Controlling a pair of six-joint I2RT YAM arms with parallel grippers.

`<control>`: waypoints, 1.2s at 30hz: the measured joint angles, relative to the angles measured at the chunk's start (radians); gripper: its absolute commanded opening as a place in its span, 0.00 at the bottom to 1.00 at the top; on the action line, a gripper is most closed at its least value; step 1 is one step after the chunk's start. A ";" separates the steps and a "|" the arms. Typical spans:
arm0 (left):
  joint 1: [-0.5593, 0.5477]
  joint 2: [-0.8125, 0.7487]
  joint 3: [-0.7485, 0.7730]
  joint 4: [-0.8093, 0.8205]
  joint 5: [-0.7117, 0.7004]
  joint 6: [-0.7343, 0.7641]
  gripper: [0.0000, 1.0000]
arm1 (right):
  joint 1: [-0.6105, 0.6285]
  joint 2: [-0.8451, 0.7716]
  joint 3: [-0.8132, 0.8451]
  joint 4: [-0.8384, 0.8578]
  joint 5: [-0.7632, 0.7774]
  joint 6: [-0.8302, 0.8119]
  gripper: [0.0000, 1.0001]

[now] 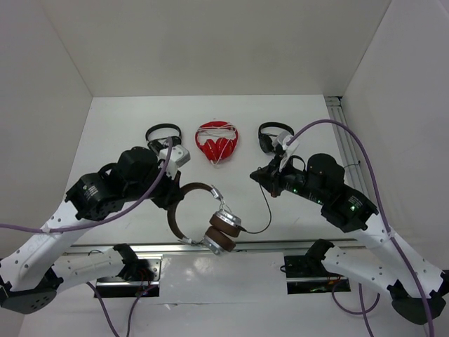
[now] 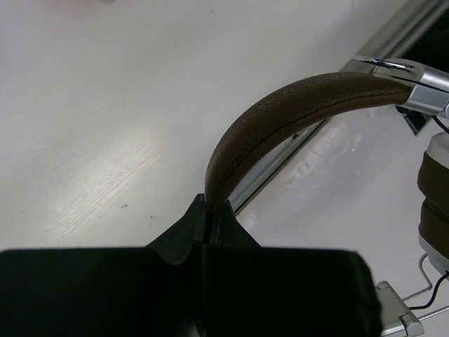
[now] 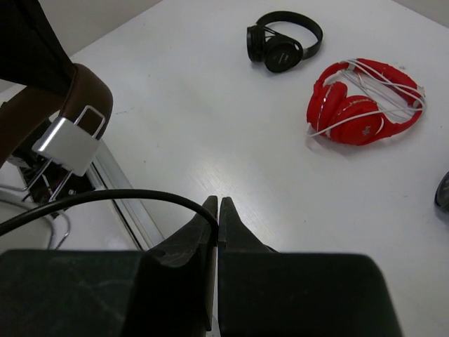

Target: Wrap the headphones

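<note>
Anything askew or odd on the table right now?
Nothing damaged or spilled. Only the brown headphones are apart from the back row: headband pinched in the left jaws near the front rail, cable loose and running to the shut right jaws, unlike the red pair, whose cord is wrapped.

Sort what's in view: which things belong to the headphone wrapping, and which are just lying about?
In the job: brown headphones, their cable, left hand shut on the headband, right hand shut on the cable.
Lying about: red headphones, black headphones back left, black headphones back right.
</note>
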 measured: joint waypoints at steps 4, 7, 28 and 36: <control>-0.022 0.002 0.000 0.017 0.072 0.022 0.00 | 0.023 -0.005 0.000 0.001 0.004 -0.010 0.00; -0.038 0.021 0.000 0.020 0.096 0.025 0.00 | 0.024 0.013 0.000 0.002 0.023 -0.010 0.00; -0.090 0.172 -0.061 0.100 0.026 0.028 0.00 | 0.172 0.267 0.000 0.018 0.127 0.007 0.06; -0.090 0.134 -0.064 0.132 0.016 0.059 0.00 | 0.226 0.280 -0.025 0.033 0.134 0.004 0.11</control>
